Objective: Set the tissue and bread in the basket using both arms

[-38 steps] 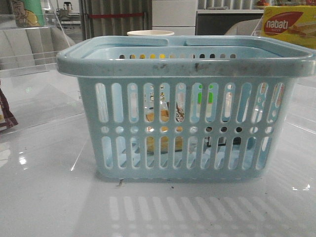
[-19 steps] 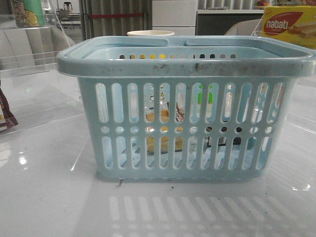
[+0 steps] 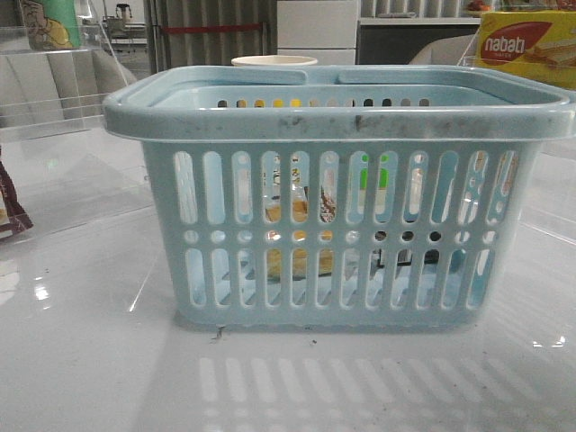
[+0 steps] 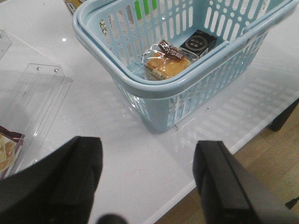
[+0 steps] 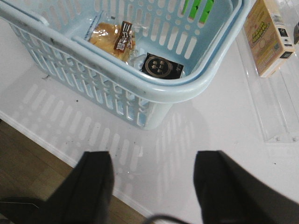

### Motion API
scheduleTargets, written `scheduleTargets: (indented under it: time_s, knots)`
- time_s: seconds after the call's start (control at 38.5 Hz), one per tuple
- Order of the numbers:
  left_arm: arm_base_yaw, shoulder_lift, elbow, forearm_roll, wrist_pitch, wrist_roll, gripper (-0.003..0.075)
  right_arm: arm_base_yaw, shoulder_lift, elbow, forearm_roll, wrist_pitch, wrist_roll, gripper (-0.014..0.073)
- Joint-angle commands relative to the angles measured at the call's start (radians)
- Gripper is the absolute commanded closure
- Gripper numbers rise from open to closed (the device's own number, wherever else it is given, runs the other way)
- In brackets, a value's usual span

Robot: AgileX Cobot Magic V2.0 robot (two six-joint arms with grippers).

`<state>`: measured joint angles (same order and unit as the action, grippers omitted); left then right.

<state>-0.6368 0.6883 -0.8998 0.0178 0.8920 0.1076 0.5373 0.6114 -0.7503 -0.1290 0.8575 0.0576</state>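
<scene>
Left wrist view shows bread [image 4: 164, 63] and tissue [image 4: 198, 43] lying side by side inside the basket [image 4: 154, 88], ahead of both empty pincers [image 4: 147, 179] [image 5: 152, 186], whose fingers stand apart above the bench [image 4: 117, 140].

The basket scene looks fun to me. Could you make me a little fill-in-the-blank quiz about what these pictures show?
1. The bread lies inside the pale ____ basket.
2. Beside the bread lies the tissue, a small ____ pack.
3. Both the left gripper and the right gripper are ____ and hold nothing.
4. The yellow-and-red box behind the basket reads ____.

Missing words: blue; black; open; nabati
</scene>
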Motion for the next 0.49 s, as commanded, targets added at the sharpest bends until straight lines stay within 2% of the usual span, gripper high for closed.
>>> scheduleTargets:
  time_s: [0.0,0.16,0.31,0.47]
  knots:
    - [-0.006,0.001,-0.026,0.001,-0.077,-0.01,0.0346,0.0,-0.003,-0.026,-0.023,-0.043,-0.004,0.0256]
    - [-0.006,0.001,-0.026,-0.002,-0.077,-0.01,0.0494,0.0,-0.003,-0.026,-0.022,-0.031,-0.004,0.0424]
    - [-0.006,0.001,-0.026,-0.002,-0.077,-0.01,0.0617,0.0,-0.003,-0.026,-0.017,-0.029,-0.004,0.0505]
    - [-0.006,0.001,-0.026,-0.002,-0.077,-0.01,0.0629,0.0,-0.003,-0.026,-0.017,-0.03,-0.004,0.054]
